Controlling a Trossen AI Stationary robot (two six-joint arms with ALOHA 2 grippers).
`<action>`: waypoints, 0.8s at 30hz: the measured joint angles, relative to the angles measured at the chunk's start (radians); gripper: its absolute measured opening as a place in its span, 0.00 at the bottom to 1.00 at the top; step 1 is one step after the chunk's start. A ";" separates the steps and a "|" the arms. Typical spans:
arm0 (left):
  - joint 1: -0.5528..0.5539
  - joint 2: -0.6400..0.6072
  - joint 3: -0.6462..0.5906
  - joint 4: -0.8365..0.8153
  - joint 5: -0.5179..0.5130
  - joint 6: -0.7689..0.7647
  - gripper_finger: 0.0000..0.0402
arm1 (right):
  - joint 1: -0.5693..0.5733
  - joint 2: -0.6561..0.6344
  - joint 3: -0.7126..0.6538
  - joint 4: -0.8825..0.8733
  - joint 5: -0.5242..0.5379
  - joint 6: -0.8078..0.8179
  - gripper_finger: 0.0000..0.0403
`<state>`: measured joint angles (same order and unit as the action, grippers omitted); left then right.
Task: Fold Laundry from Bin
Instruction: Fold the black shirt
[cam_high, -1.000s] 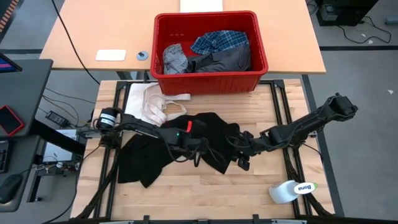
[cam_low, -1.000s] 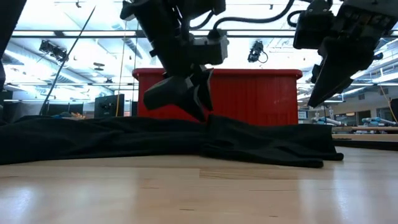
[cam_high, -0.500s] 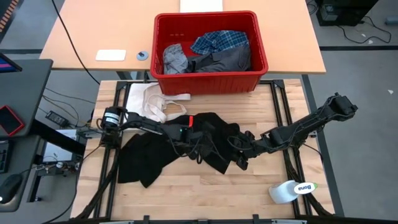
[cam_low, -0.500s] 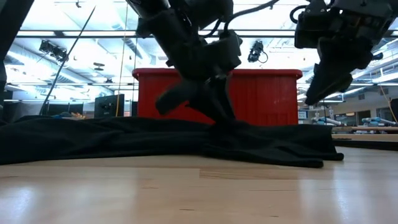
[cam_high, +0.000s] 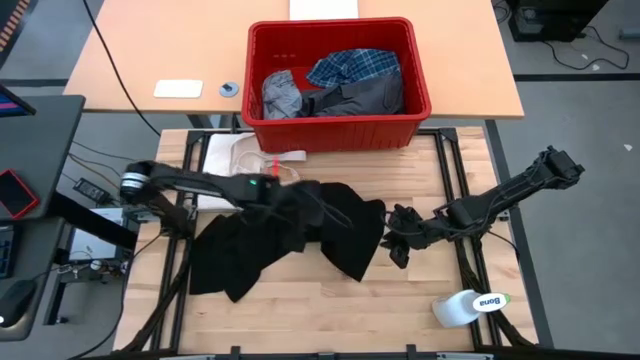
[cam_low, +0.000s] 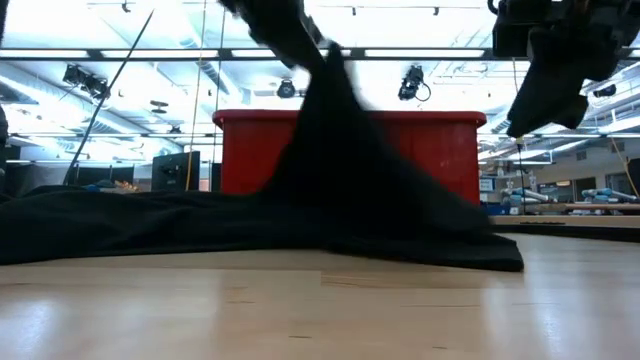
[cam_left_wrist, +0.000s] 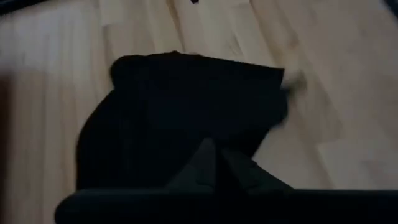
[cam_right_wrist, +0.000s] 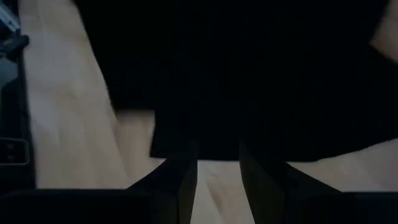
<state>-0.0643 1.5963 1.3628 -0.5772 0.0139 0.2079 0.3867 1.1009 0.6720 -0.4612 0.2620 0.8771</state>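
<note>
A large black garment (cam_high: 270, 235) lies spread on the wooden table, its middle pulled up into a peak (cam_low: 325, 70). My left gripper (cam_high: 303, 195) is shut on that peak, above the table. My right gripper (cam_high: 400, 238) hovers open just off the garment's right edge (cam_right_wrist: 217, 137), with nothing between its fingers. The red bin (cam_high: 425, 95) stands past the table's far edge. In it lie a plaid shirt (cam_high: 355, 65), a light grey garment (cam_high: 282, 95) and a dark grey one (cam_high: 365, 98). My left gripper pinches a bunched fold in the middle of the black garment (cam_left_wrist: 205, 134) between its two fingers, slanting down from the table's left side. The cloth hangs from the fingers like a tent, fairly taut. Its outer parts (cam_low: 120, 225) stay on the table.
A cream-white cloth with strap loops (cam_high: 245, 165) lies at the table's far left, beside the garment. A white bottle (cam_high: 470, 305) lies near the front right corner. Bare wood shows along the near edge (cam_high: 330, 310).
My left gripper has shut on the black garment's middle and risen, going almost straight up. The middle has lifted into a peak while the outer parts stay on the table, and the right edge has been drawn inward. My right gripper has risen a little, still open.
</note>
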 joint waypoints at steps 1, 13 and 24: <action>0.008 -0.029 0.000 -0.002 0.000 -0.025 0.01 | -0.004 0.000 0.000 -0.005 0.006 -0.018 0.32; 0.052 -0.124 -0.002 -0.012 -0.092 -0.262 0.02 | -0.078 0.162 -0.104 0.355 -0.163 -0.175 0.32; 0.110 -0.099 -0.008 0.279 -0.247 -0.515 0.02 | -0.097 0.108 -0.047 0.303 -0.113 -0.166 0.32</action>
<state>0.0454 1.4975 1.3548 -0.2980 -0.2327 -0.3073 0.2901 1.2086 0.6253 -0.1583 0.1493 0.7107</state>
